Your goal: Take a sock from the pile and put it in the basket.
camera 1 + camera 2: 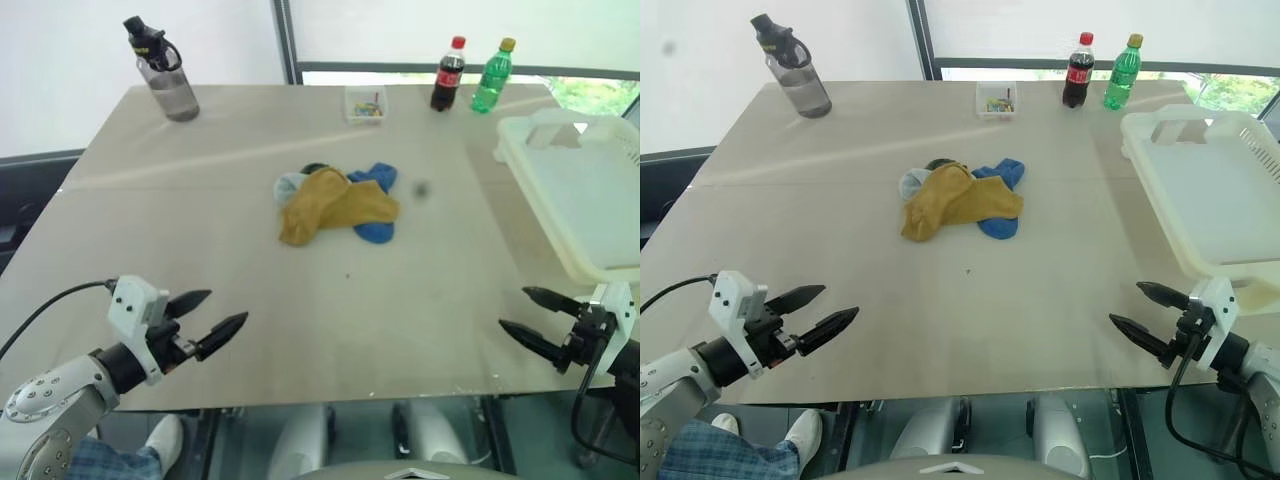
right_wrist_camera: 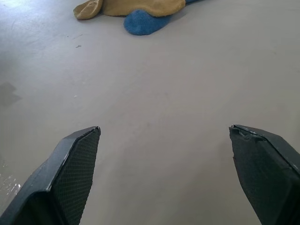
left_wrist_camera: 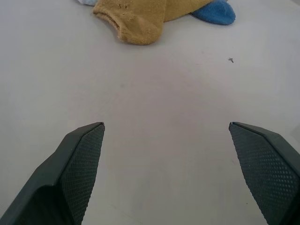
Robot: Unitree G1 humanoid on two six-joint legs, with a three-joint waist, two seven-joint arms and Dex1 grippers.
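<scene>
We're looking down on the table [image 1: 300,330] and the pile [image 1: 338,204] sits right at its centre, a mustard-yellow sock [image 1: 330,205] draped over the top, a bright blue sock [image 1: 377,228] poking out at three o'clock and a pale grey bit at nine. The basket [image 1: 585,195] waits at three o'clock of the pile, well apart from it, hanging over the table's right edge. Our left gripper [image 1: 203,318] hovers at seven o'clock above the near edge, its two black fingers spread wide with nothing between them, pointed in towards the middle. Our right gripper [image 1: 527,314] mirrors it at five o'clock, fingers just as wide and empty, just below the basket's near corner. Along the far edge stand a grey water bottle [image 1: 165,75] at eleven, a small clear box [image 1: 365,104] at twelve, and a cola bottle [image 1: 448,75] beside a green bottle [image 1: 492,77] at one.
</scene>
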